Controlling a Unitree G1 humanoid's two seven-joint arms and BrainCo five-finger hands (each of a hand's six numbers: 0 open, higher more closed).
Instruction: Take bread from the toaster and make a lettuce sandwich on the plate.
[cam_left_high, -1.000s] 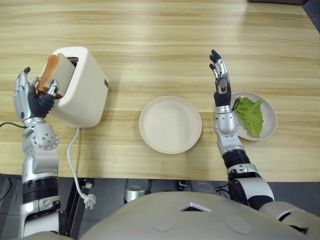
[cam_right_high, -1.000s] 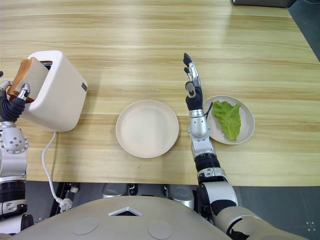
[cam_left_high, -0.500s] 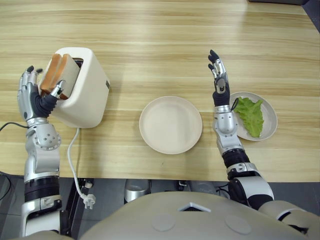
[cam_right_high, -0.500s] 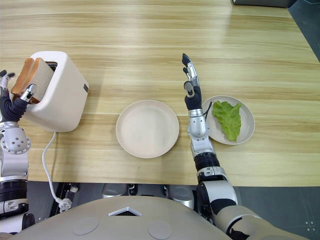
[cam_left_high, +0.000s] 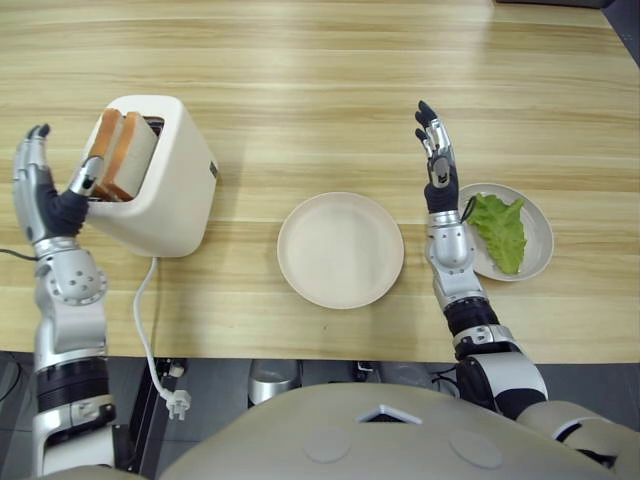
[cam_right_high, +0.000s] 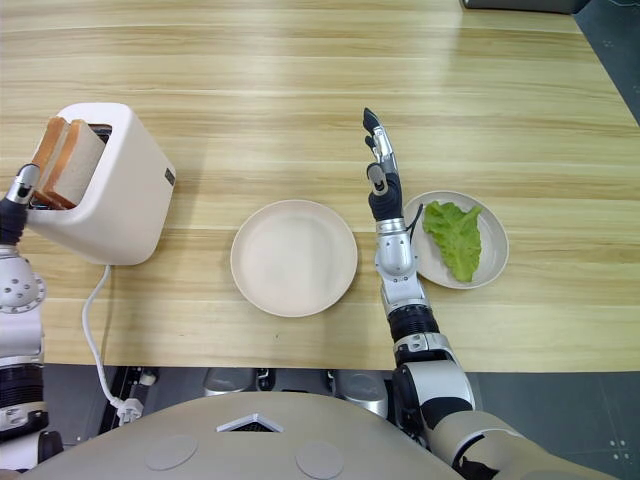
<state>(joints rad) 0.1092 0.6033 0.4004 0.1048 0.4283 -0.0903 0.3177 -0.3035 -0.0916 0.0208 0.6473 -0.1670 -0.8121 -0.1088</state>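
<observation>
Standing upright in the slots of the cream plastic toaster (cam_left_high: 172, 195), two tan bread slices (cam_left_high: 118, 155) are sitting at three o'clock from the left hand (cam_left_high: 45, 195), the nearer one; its fingers are gaping apart, gripping nothing, thumb tip just beside the crust. The right hand (cam_left_high: 437, 160) is hovering flat-fingered, empty, between one and two o'clock of the round cream plate (cam_left_high: 340, 250)

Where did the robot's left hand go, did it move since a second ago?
Yes. The left hand let go of the bread and drew back to the left, away from the toaster.
</observation>
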